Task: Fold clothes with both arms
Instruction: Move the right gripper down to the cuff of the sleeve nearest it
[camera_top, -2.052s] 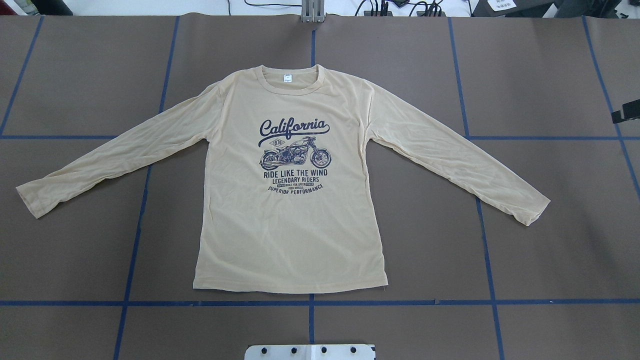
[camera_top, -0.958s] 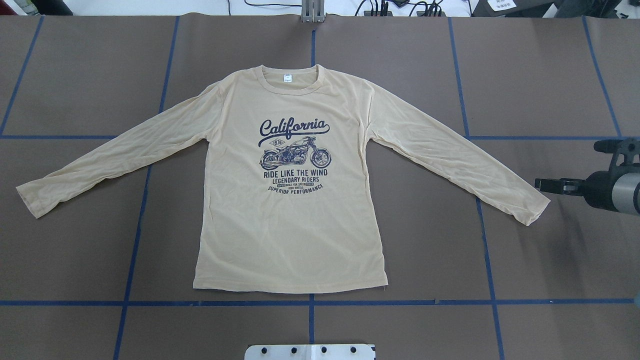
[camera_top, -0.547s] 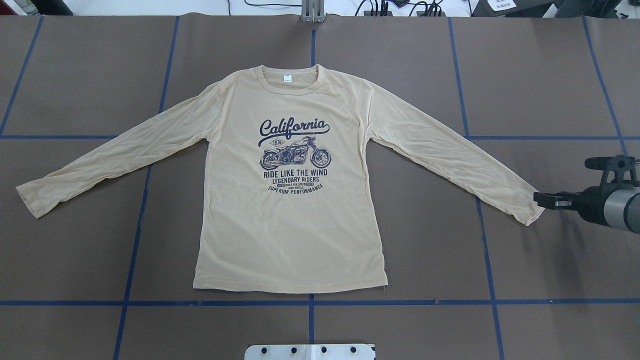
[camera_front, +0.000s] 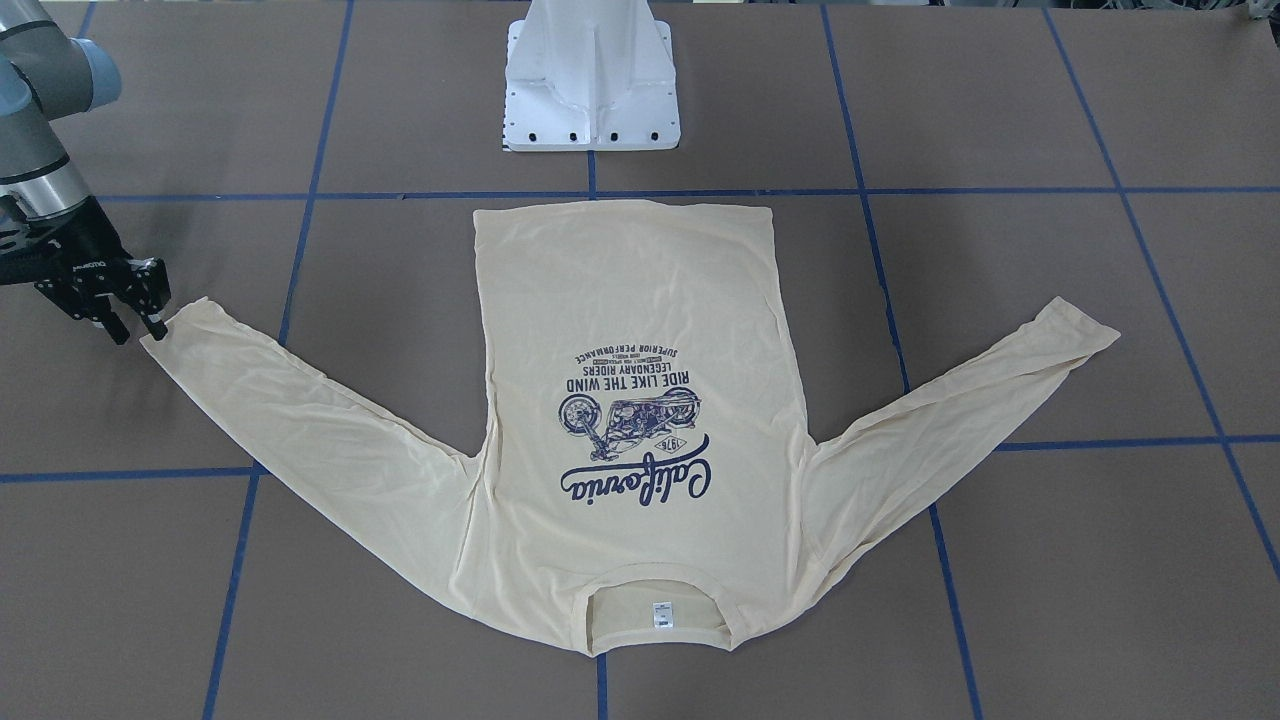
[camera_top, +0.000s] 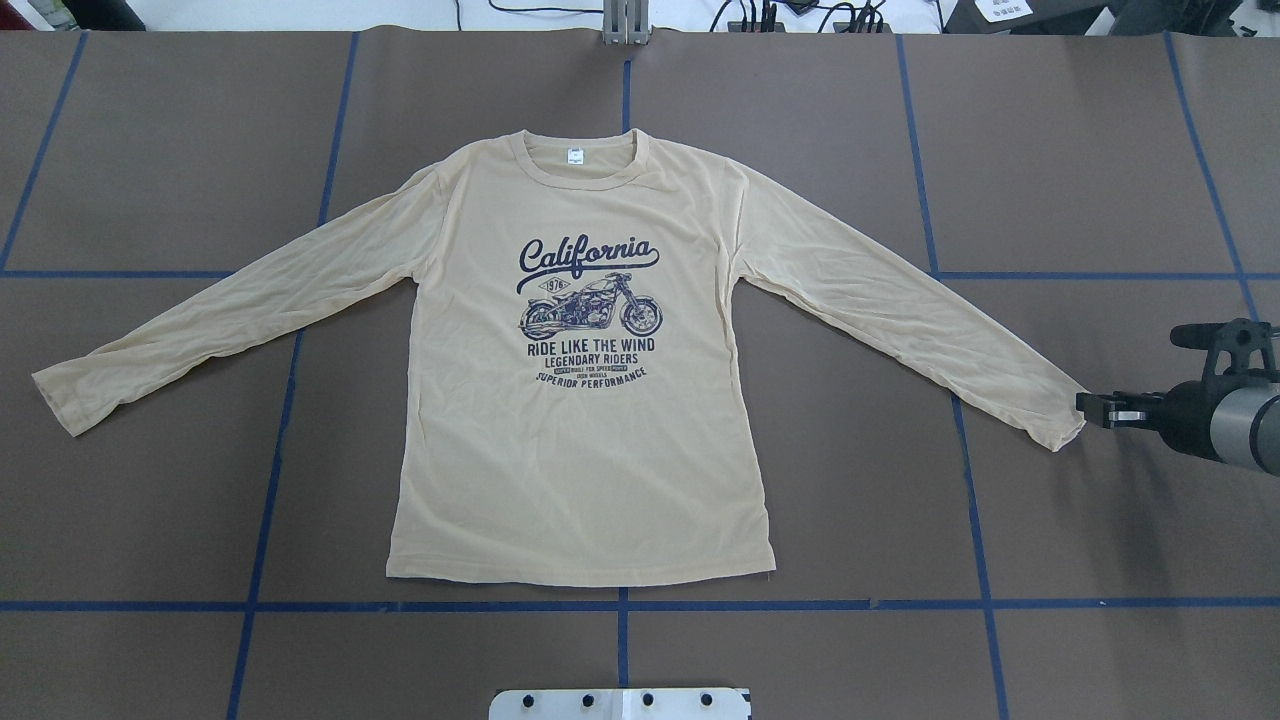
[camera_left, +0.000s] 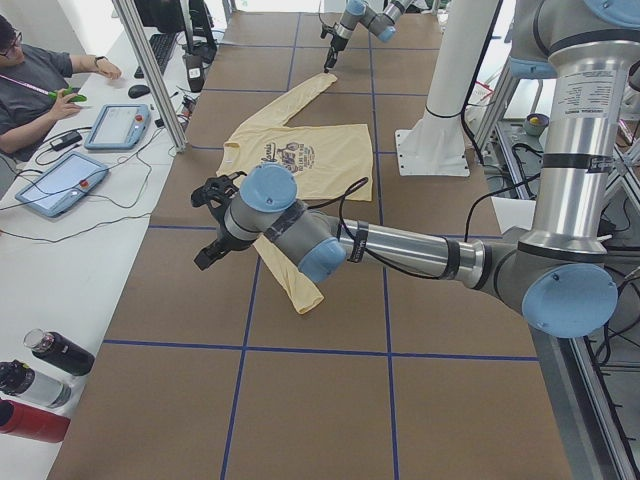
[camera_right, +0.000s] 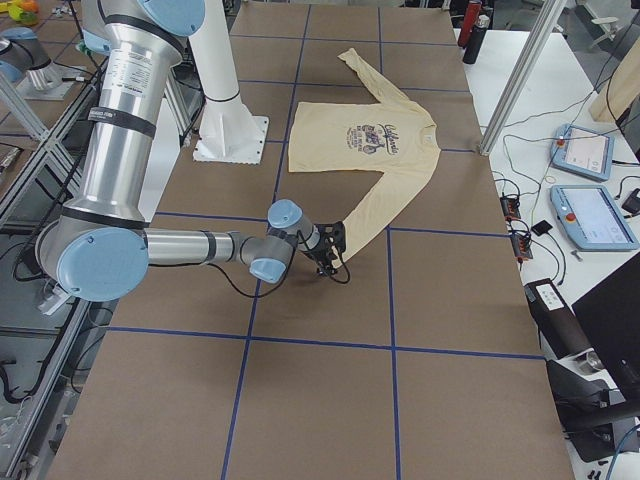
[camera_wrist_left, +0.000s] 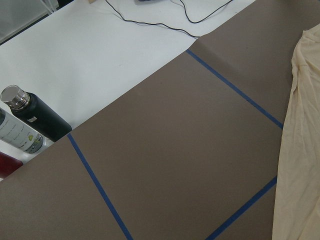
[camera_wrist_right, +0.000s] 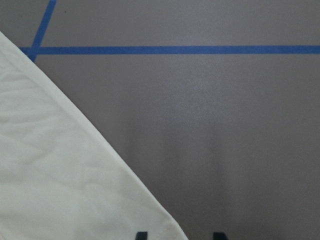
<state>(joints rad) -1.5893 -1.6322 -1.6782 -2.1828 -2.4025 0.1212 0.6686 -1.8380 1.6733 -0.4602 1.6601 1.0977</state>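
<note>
Robotics lab for sure: big robot arm (camera_right: 110, 150) by a white pedestal (camera_front: 592, 80), blue tape grid (camera_top: 800, 605) on the table (camera_top: 1100, 150), teach pendants (camera_left: 117, 126) alongside.

Three bottles (camera_left: 58, 353) stand off the desk (camera_top: 1100, 150)'s end; a seated person (camera_left: 35, 82) and two pendants (camera_left: 62, 183) are beside its edge.

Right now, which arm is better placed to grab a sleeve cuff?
Right: the right gripper, closing, is at one cuff. The left gripper hangs beside the other sleeve, away from its cuff.
</note>
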